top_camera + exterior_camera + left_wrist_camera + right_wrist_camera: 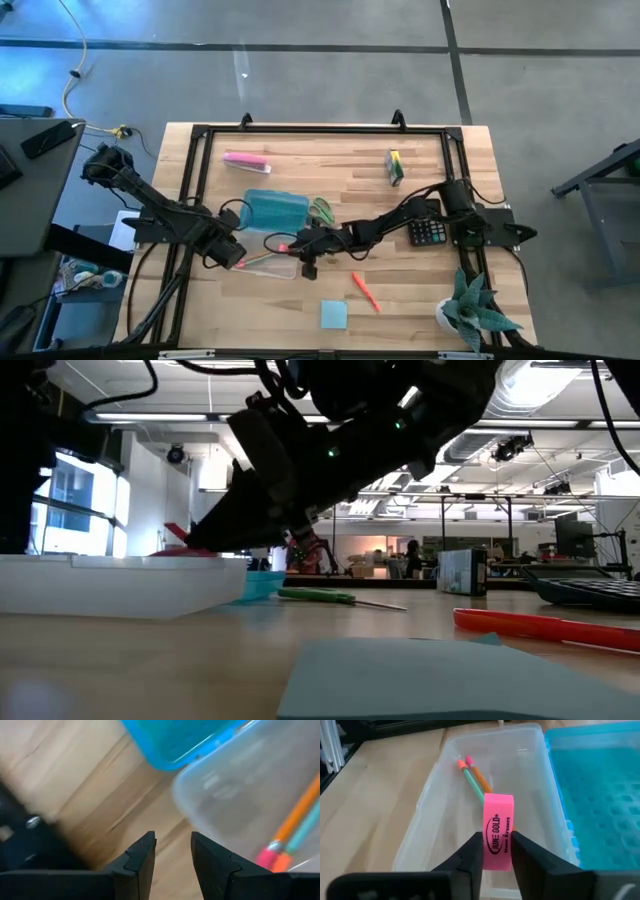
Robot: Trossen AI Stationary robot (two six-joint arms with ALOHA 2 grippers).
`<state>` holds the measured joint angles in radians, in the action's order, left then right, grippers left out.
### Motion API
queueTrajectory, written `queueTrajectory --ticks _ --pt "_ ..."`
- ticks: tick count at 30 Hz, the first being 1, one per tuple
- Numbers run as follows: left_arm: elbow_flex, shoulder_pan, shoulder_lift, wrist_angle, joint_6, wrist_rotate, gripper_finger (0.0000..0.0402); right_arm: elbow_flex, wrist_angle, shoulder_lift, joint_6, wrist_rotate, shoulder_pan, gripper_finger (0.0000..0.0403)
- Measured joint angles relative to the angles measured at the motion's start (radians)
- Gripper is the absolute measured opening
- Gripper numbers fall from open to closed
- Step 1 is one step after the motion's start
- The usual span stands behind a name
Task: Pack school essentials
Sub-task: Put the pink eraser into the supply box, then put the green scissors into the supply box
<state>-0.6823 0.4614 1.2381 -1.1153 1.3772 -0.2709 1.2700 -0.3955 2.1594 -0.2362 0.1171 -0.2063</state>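
A clear plastic box [427,827] lies open at the table's middle, its blue lid [600,795] beside it. An orange pencil [479,777] and a green pencil [472,782] lie inside. My right gripper [497,840] reaches over the box from the right, shut on a pink eraser [498,820]. My left gripper [173,842] stands open over bare wood at the box's left corner [200,785], nothing between its fingers. Green-handled scissors [322,210], an orange-red pen [365,292], a light-blue note pad [333,315] and a green-yellow block [395,166] lie on the table. My right gripper pinches the eraser's lower part [497,855] between its two fingers, one on each narrow side. The fingers slant down from the table's right. The eraser's printed face shows and it sticks out past the fingertips, over the box's inside. I cannot tell whether it touches the box's floor.
A black calculator [430,232] lies under the right arm. A spiky potted plant [470,310] stands at the near right corner. A pink object [245,160] lies at the far left. A black frame [320,128] rims the table's far edge.
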Motion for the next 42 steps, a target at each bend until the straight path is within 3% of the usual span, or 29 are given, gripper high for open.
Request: queueTrajectory --ticks 7,11,32,37,42 --pt "-0.002 0.0 0.037 0.035 -0.009 0.002 0.0117 0.012 0.083 -0.025 -0.01 0.006 -0.001 0.0165" --pt "-0.001 0.0 0.05 0.035 -0.019 0.002 0.0117 0.005 0.105 -0.058 -0.008 0.012 0.0 0.0187" --pt "-0.001 0.005 0.053 0.041 -0.08 0.023 0.0117 0.004 0.525 -0.319 0.069 0.276 0.01 0.019" --pt "-0.002 0.003 0.028 0.018 -0.11 -0.023 0.0117 0.004 0.629 -0.36 0.108 0.358 0.034 0.019" --pt "-0.003 -0.032 -0.018 0.001 -0.184 -0.084 0.0117 0.004 0.677 -0.377 0.082 0.302 0.103 0.019"
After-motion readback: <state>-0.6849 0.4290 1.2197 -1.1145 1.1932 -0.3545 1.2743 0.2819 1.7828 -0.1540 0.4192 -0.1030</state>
